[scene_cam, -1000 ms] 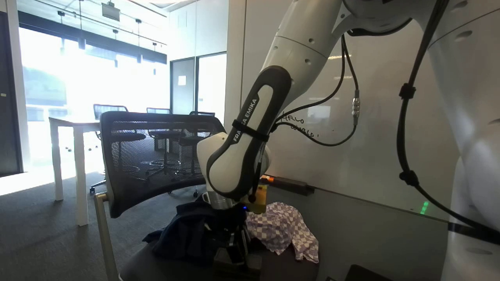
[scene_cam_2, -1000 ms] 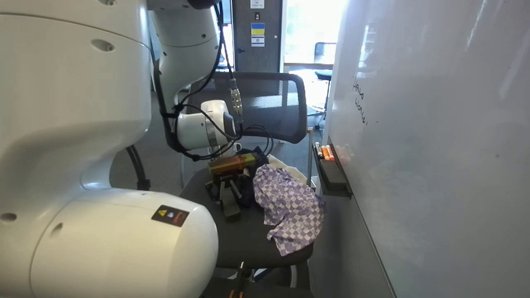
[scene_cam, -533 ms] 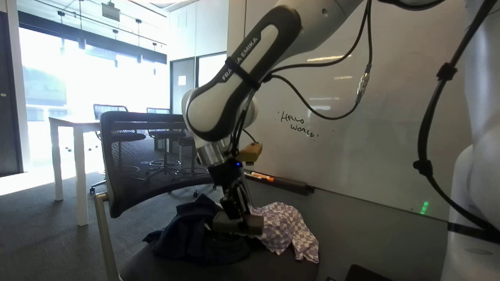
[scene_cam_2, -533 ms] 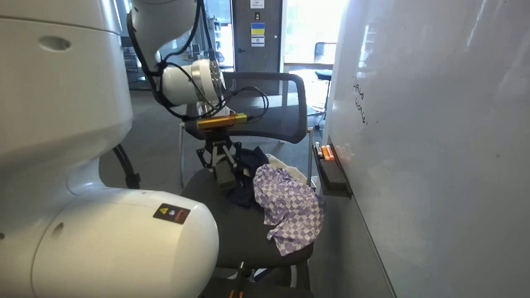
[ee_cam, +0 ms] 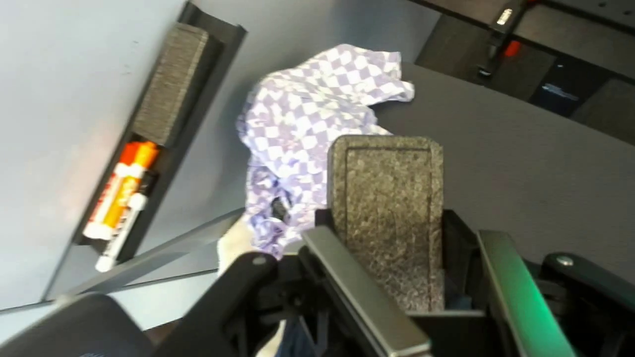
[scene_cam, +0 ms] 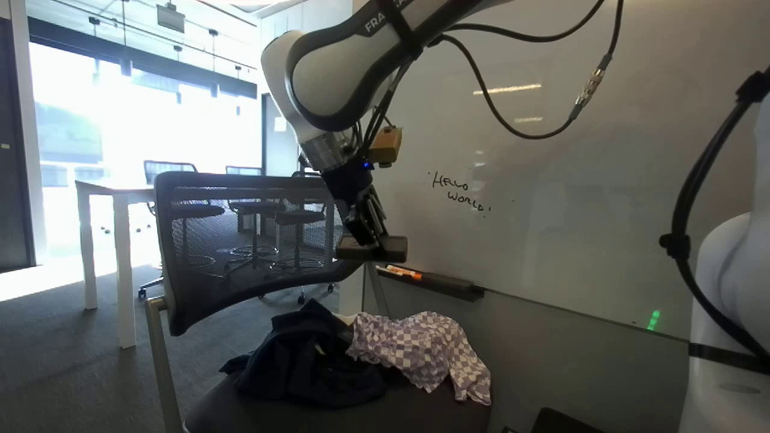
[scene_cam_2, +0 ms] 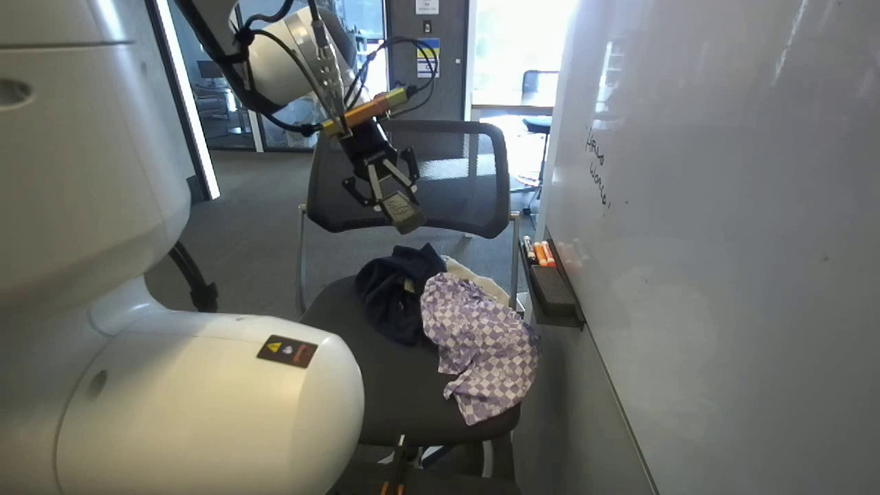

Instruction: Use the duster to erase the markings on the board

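My gripper (scene_cam: 372, 242) is shut on a dark grey felt duster (scene_cam: 395, 248), one finger on each long side. It holds the duster in the air above the chair seat, beside the board's lower left part. The duster also shows in an exterior view (scene_cam_2: 404, 213), and in the wrist view (ee_cam: 389, 188) it reaches out beyond the fingertips. The whiteboard (scene_cam: 577, 240) carries black handwriting, "HELLO WORLD!" (scene_cam: 460, 192), which also shows in an exterior view (scene_cam_2: 597, 168). The duster is apart from the board, lower than the writing.
A ledge on the board holds a second dark duster (scene_cam_2: 553, 287) and several markers (scene_cam_2: 540, 252). Below the gripper, the office chair's seat (scene_cam_2: 402, 402) bears a navy garment (scene_cam: 301, 361) and a purple checkered cloth (scene_cam: 415, 349). The chair's mesh back (scene_cam: 240, 234) rises behind the gripper.
My gripper has risen from the chair seat with the duster held in it, clear of the garments, and is now tilted. The arm has lifted; the writing now shows in full.
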Robot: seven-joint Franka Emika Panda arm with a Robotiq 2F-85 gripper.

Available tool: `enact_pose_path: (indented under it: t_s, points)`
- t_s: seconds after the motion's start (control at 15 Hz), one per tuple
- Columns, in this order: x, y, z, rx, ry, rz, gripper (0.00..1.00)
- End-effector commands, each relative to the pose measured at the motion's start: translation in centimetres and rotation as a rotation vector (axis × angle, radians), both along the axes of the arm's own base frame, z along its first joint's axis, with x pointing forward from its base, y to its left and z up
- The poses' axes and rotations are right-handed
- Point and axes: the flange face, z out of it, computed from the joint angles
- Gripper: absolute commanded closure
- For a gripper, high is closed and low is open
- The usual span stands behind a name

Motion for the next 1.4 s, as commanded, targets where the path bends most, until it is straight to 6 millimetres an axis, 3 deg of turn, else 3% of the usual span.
enact_pose_path:
  t_s: [0.0,0.53,0.8,1.07,1.33]
  points:
    - [0.0,-0.8,4.4,-0.167,-0.114,0.024,0.71]
    - [0.4,-4.2,8.3,-0.508,-0.37,0.043,0.71]
    - [0.8,-7.9,8.9,-0.613,-0.508,-0.071,0.71]
    - [1.1,-10.7,8.2,-0.704,-0.611,-0.205,0.71]
    - [1.2,-12.0,6.4,-0.768,-0.645,-0.277,0.71]
